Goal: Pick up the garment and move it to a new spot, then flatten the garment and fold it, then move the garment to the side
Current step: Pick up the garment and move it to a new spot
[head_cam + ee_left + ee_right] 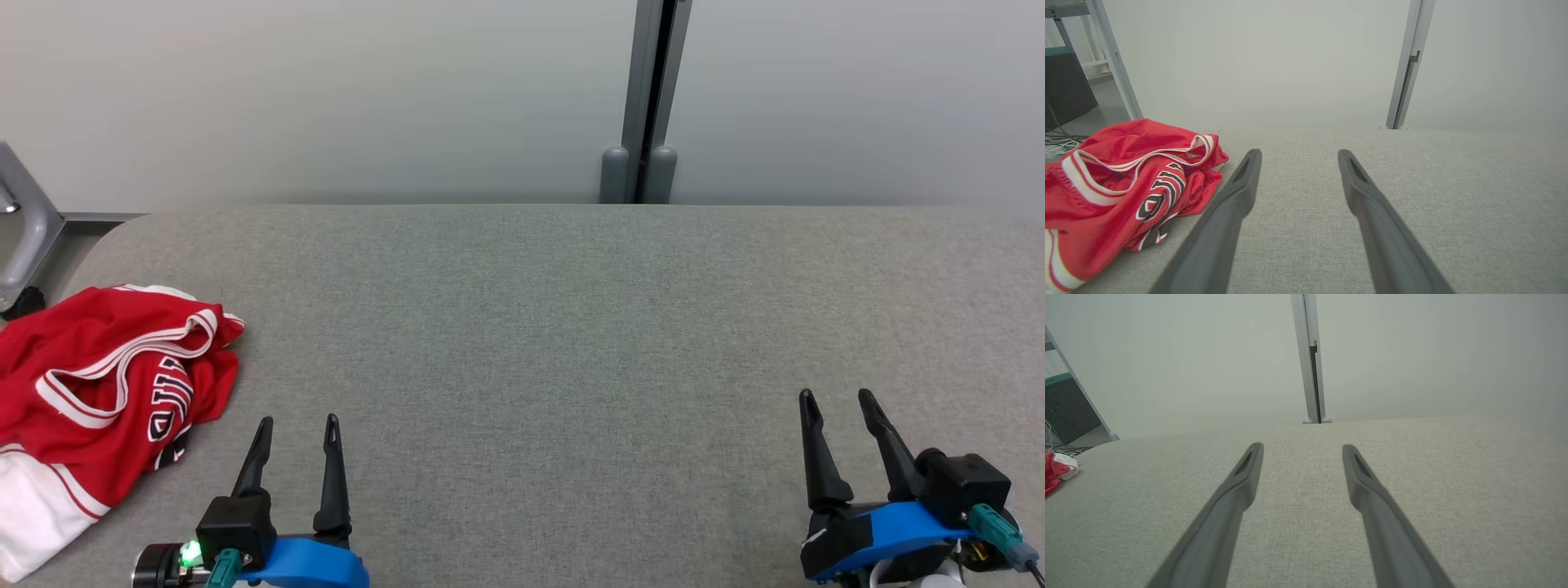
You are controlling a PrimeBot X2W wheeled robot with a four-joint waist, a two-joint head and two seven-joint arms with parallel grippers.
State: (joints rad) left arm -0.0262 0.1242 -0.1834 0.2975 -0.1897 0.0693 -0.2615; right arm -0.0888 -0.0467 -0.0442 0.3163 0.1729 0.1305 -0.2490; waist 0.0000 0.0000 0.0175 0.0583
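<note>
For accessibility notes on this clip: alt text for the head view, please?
A crumpled red and white jersey lies untouched at the left edge of a grey fabric table. Both grippers hover open and empty near the bottom: the left gripper beside the jersey, the right gripper far to the right.

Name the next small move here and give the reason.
Probably swing the open left gripper left toward the crumpled red jersey with white trim. It lies in a heap at the left edge of the grey fabric tabletop, untouched, nearest that gripper; the right gripper hangs open far across.
</note>
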